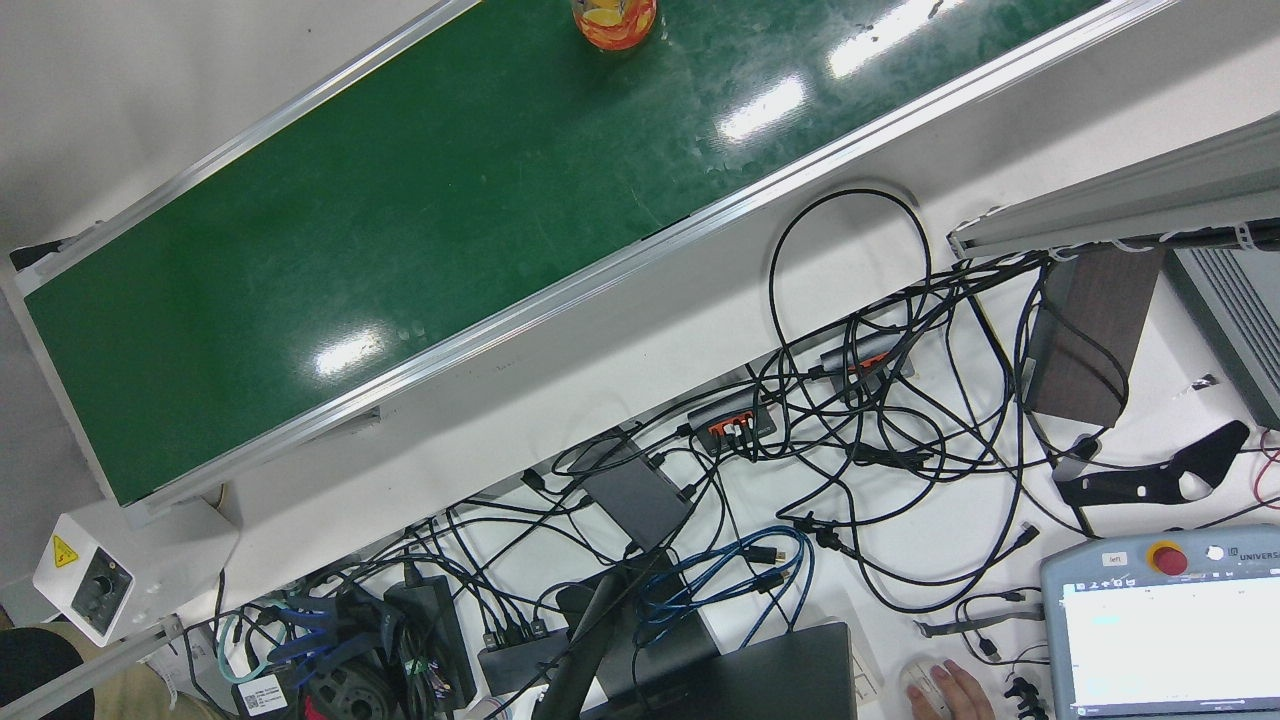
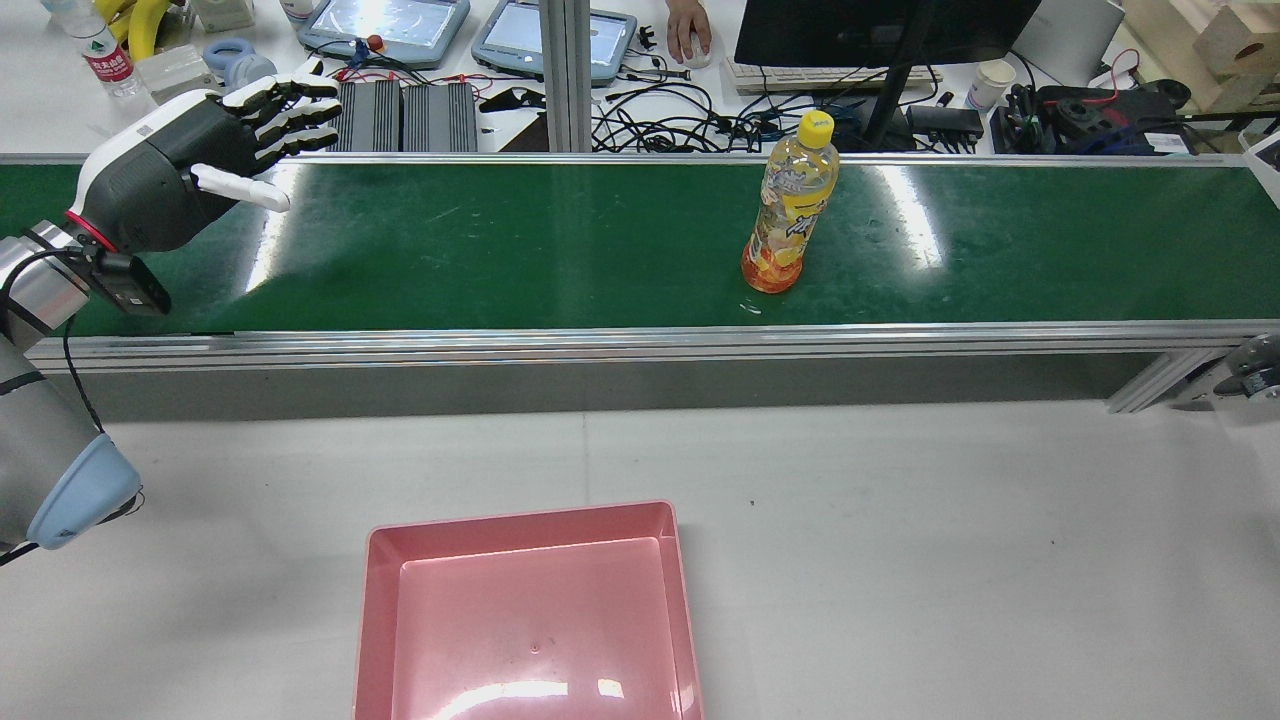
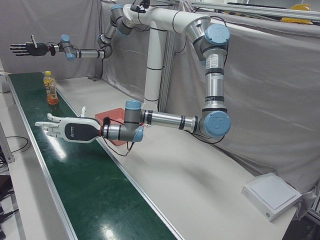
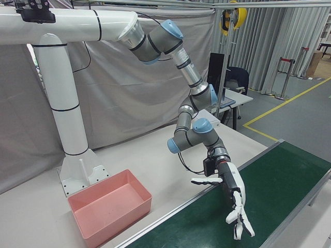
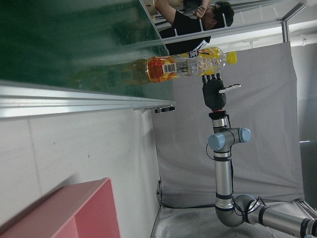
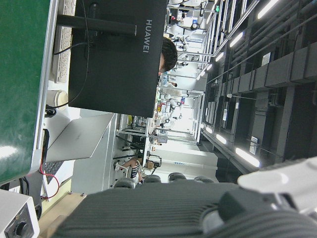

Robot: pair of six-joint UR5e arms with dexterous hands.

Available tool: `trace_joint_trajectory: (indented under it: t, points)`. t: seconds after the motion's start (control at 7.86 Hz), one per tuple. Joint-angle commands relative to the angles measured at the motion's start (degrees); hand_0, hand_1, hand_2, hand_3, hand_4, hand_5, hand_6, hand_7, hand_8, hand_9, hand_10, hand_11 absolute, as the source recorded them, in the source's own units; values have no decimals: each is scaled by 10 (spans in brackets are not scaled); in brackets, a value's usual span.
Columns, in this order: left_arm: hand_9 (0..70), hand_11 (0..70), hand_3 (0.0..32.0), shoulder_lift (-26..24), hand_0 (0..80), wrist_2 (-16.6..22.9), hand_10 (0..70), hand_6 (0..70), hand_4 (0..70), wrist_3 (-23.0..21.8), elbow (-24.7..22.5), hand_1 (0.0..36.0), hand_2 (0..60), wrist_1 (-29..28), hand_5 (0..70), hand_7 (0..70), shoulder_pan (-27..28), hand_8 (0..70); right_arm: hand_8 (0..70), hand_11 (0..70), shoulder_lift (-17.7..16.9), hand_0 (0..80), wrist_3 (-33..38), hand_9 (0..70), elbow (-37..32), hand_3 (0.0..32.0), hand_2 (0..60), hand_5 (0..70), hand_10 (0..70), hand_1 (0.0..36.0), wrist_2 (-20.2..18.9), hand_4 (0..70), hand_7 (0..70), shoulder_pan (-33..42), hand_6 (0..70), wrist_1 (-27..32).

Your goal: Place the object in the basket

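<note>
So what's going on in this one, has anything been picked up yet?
Nothing is held yet. A yellow-capped drink bottle stands upright on the green conveyor belt. The left hand hovers open over the belt's left end in the rear view, well apart from the bottle. The right hand is open too, raised in the air beyond the bottle. The pink basket on the white table holds nothing.

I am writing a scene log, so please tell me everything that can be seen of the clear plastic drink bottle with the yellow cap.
The clear plastic drink bottle has a yellow cap, a yellow printed label and orange liquid inside. It stands upright and closed on the green conveyor belt, toward its near edge in the rear view. Only the belt touches it; the open left hand is far along the belt, and the pink plastic basket is apart on the table.
</note>
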Motion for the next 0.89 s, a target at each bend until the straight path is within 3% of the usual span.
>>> trace_joint_trajectory:
  t: [0.0,0.76]
  points:
    - [119,158,24,0,524,0,99,19,132,0,0,142,1,0,271,20,0,112,0,0,0,0,0,0,0,0,0,0,0,0,0,0,0,0,0,0]
    - [118,160,22,0,521,0,100,18,130,-1,0,142,1,0,272,20,0,111,0,0,0,0,1,0,0,0,0,0,0,0,0,0,0,0,0,0]
